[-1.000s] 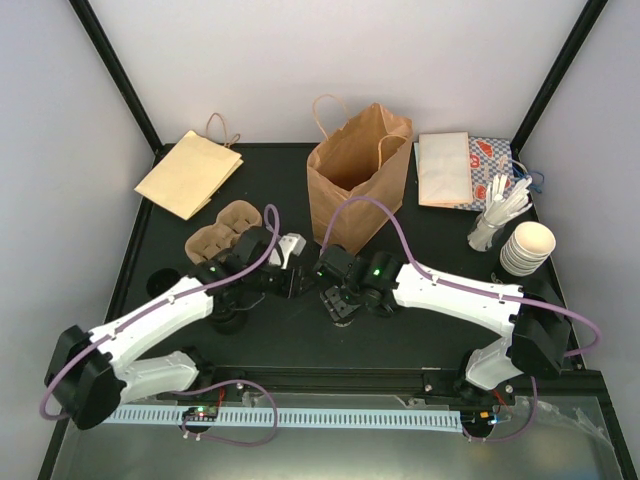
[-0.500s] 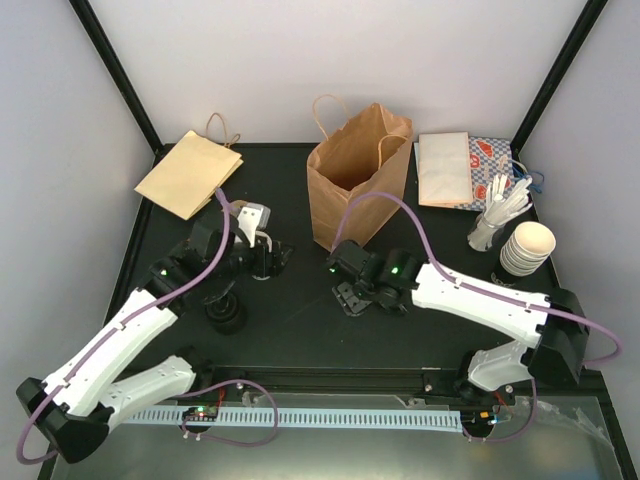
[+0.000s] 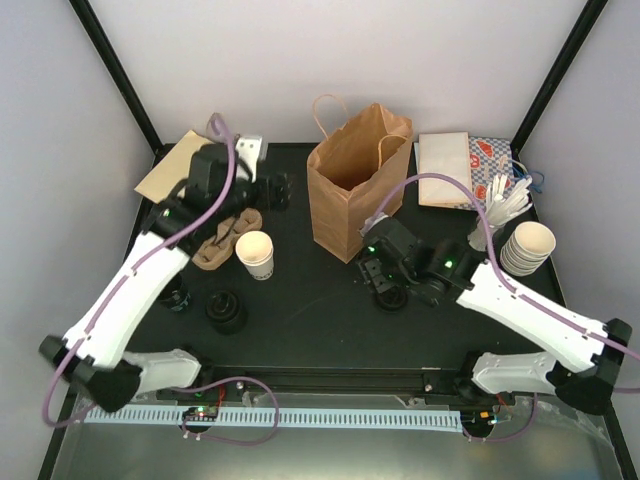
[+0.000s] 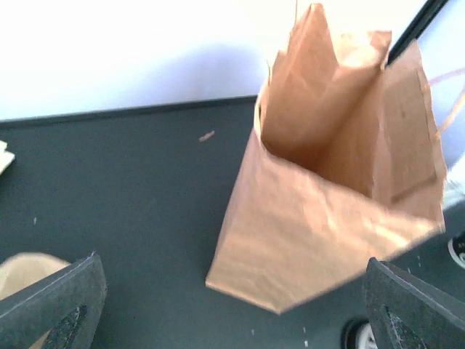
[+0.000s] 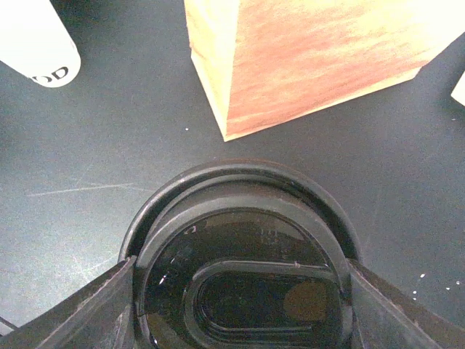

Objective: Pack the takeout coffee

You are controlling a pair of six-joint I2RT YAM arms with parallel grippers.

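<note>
The takeout coffee cup (image 3: 257,253), small and white with dark print, stands upright on the black table beside the brown cup carrier (image 3: 222,240); its base also shows in the right wrist view (image 5: 36,40). My left gripper (image 3: 276,188) is raised behind the cup, open and empty, with the brown paper bag (image 4: 334,182) ahead between its spread fingers (image 4: 51,305). My right gripper (image 3: 392,292) is raised in front of the open bag (image 3: 355,180), shut on a black cup lid (image 5: 240,276) held by its rim.
Flat paper bags (image 3: 185,170) lie at the back left, napkins (image 3: 445,168) at the back right. A stack of cream cups (image 3: 527,247) and white cutlery (image 3: 497,215) stand at the right. Two more black lids (image 3: 226,310) sit near the left arm.
The left gripper opened, left the cup standing by the carrier and rose toward the back. The right gripper moved right with the black lid.
</note>
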